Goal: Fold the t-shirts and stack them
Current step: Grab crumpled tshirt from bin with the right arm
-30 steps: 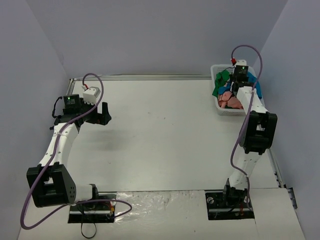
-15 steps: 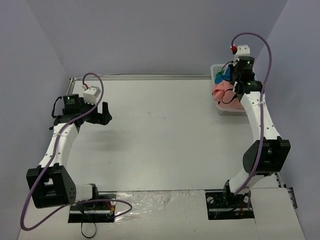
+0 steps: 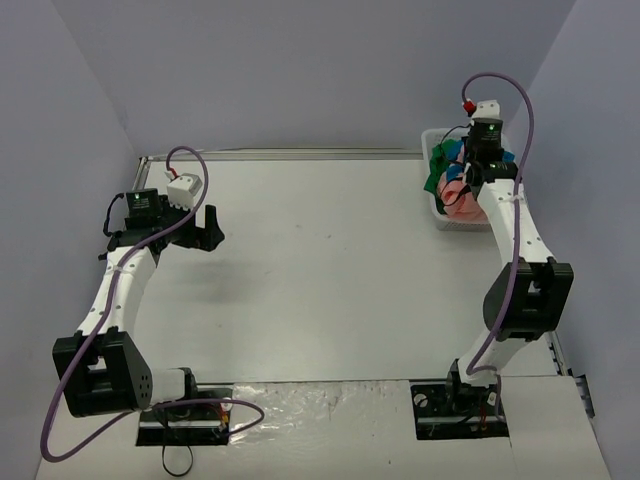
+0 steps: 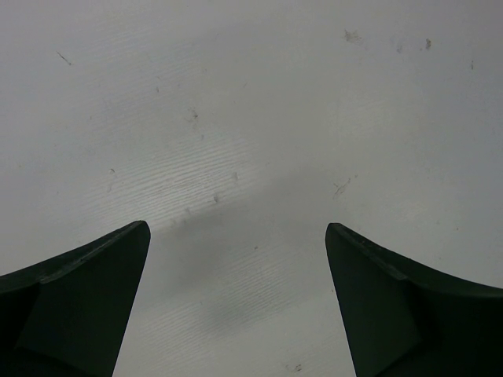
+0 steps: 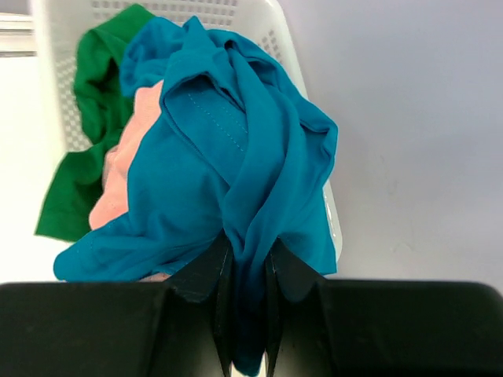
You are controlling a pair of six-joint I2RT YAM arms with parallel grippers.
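Observation:
My right gripper (image 5: 247, 263) is shut on a bunched fold of the teal-blue t-shirt (image 5: 236, 149) and holds it above the white mesh basket (image 5: 271, 27). The green t-shirt (image 5: 90, 102) hangs over the basket's left wall and the pink t-shirt (image 5: 118, 169) lies under the teal one. I cannot make out the red t-shirt. In the top view the right gripper (image 3: 466, 168) is over the basket (image 3: 437, 218) at the back right, with the teal shirt (image 3: 449, 151), green shirt (image 3: 435, 178) and pink shirt (image 3: 460, 197) below it. My left gripper (image 3: 208, 228) is open and empty over bare table (image 4: 236, 267).
Grey walls close in the table at the back and on both sides; the basket stands against the right wall. A metal rail (image 3: 280, 154) runs along the table's far edge. The left wrist view shows only the white tabletop (image 4: 251, 118).
My right gripper has risen out of the basket with the teal-blue shirt in it, and the arm has straightened upward. The left arm has not moved.

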